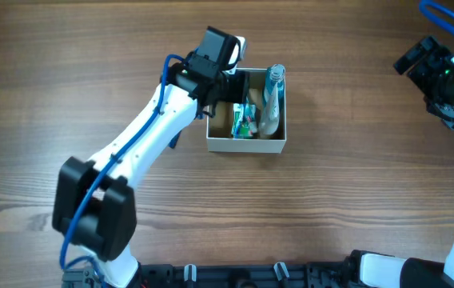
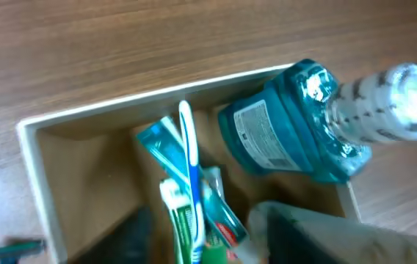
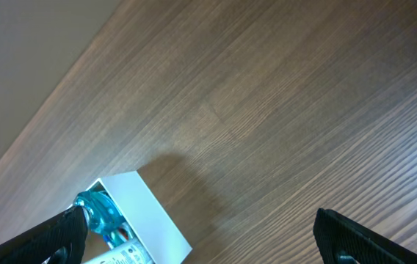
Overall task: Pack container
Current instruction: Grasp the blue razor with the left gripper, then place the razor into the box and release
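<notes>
The container (image 1: 247, 145) is a square cardboard box with white walls and a tan inside, at the table's middle back. It holds a blue mouthwash bottle (image 1: 273, 94) on the right and toothpaste tubes (image 1: 244, 120). In the left wrist view the container (image 2: 142, 99) holds the mouthwash bottle (image 2: 289, 132), a blue and white toothbrush (image 2: 188, 154) and toothpaste tubes (image 2: 183, 220). My left gripper (image 1: 223, 84) hangs over the box's left half, its fingers (image 2: 201, 238) apart on either side of the tubes. My right gripper (image 1: 443, 76) is open and empty at the far right (image 3: 208, 242).
A small teal item (image 2: 10, 251) lies on the wood table just outside the box's left wall. The right wrist view shows the box's white corner (image 3: 153, 213) and the mouthwash bottle (image 3: 95, 209) with bare table beyond.
</notes>
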Available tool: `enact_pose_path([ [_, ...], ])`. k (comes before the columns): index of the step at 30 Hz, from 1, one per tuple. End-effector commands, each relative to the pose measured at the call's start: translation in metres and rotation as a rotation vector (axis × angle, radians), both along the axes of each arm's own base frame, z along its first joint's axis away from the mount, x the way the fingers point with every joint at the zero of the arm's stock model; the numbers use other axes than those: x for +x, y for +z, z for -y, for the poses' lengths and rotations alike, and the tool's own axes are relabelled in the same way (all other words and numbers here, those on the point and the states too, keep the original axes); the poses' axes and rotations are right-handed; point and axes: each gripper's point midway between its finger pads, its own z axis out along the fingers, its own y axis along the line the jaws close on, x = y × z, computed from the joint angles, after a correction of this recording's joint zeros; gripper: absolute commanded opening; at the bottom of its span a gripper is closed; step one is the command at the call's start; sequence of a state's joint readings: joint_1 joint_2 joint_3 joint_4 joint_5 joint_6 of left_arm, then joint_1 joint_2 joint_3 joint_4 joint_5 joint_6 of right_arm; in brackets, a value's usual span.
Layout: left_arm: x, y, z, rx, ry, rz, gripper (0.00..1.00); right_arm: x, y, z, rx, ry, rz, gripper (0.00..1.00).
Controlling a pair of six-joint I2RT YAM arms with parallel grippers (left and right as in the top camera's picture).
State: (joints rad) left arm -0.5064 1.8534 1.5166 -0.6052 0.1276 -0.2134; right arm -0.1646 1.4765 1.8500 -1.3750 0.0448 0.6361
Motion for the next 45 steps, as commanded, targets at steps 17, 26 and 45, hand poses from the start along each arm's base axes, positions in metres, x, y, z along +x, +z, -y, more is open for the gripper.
enact_pose_path([
  [17,-0.023,-0.121,-0.157,0.343,0.194,-0.445,0.72,0.002,-0.002,0.001,0.012,-0.019,-0.002,1.0],
  [26,-0.033,-0.149,-0.16,0.39,0.113,-0.508,0.45,0.002,-0.002,0.001,0.012,-0.019,-0.002,1.0],
  [45,-0.028,-0.042,-0.142,0.249,0.213,-0.435,0.04,0.002,-0.002,0.001,0.012,-0.019,-0.002,1.0],
])
